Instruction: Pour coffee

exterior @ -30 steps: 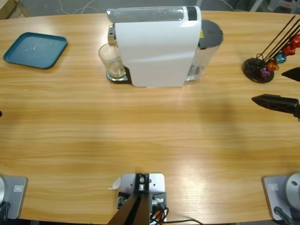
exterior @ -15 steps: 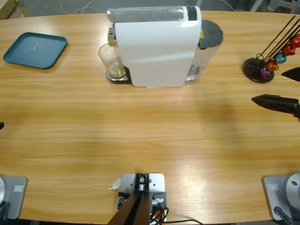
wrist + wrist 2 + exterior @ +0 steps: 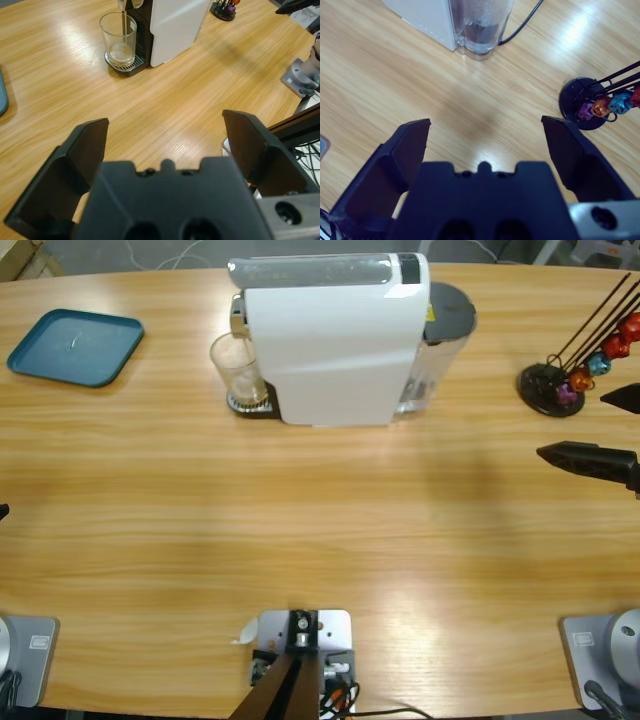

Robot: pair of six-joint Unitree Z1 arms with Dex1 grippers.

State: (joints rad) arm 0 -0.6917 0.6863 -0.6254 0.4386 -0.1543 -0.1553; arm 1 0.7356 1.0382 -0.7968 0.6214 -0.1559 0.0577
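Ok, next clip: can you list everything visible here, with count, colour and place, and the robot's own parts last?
Long wooden table: one, light wood, carries everything.
White coffee machine: one, white with a clear tank at its back, top middle.
Clear drinking glass: one, transparent, on the machine's drip tray under the spout.
Coffee: a shallow pale layer in the glass bottom, thin stream falling in.
Teal square tray: one, teal, top left corner.
Black wire capsule stand: one, black, right edge.
Foil capsules: at least four, purple, orange, blue, red, on the stand.
Black power cable: one, behind the tank.
Left gripper: black, open, empty.
Right gripper: black, open, empty.
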